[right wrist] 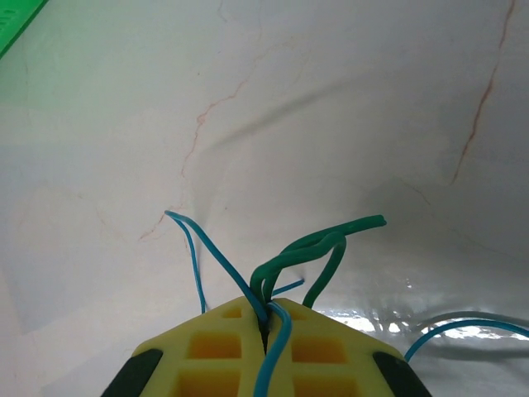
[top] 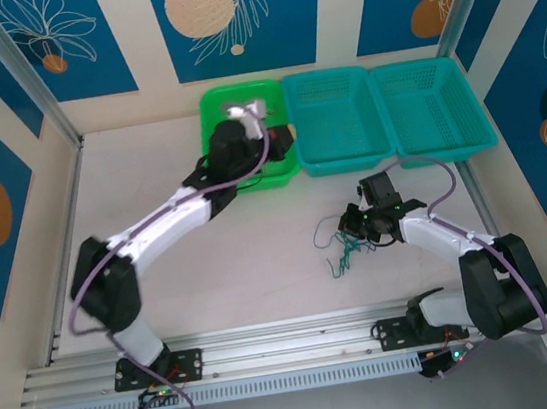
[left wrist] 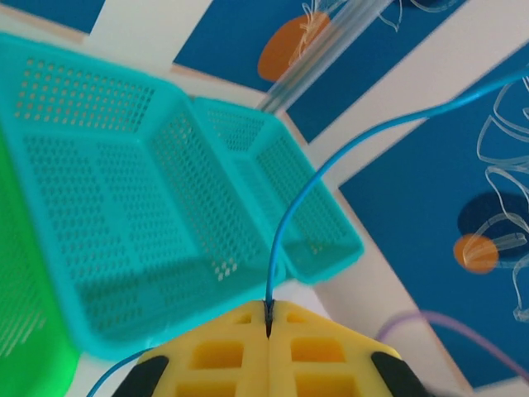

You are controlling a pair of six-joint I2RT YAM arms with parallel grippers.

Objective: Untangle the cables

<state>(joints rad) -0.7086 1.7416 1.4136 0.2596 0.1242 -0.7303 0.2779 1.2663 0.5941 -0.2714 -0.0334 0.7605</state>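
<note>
Pinching one blue cable point(left wrist: 285, 215) over the green basket point(top: 210, 132) with the left gripper point(left wrist: 268, 318), clamping the green-and-blue tangle point(right wrist: 364, 222) at the table point(right wrist: 331, 99) with the right gripper point(right wrist: 266, 318); likely to cinch knots if yanked.

We've got one thin blue cable point(left wrist: 269, 281) pinched in the left claw point(left wrist: 268, 318), arcing off toward 2 o'clock. The rest is a tangle point(top: 342, 248) of green loops point(right wrist: 359, 223) and blue strands point(right wrist: 216, 260) bunched in the right claw point(right wrist: 264, 318), around 4 o'clock on the bench point(top: 262, 267).
</note>
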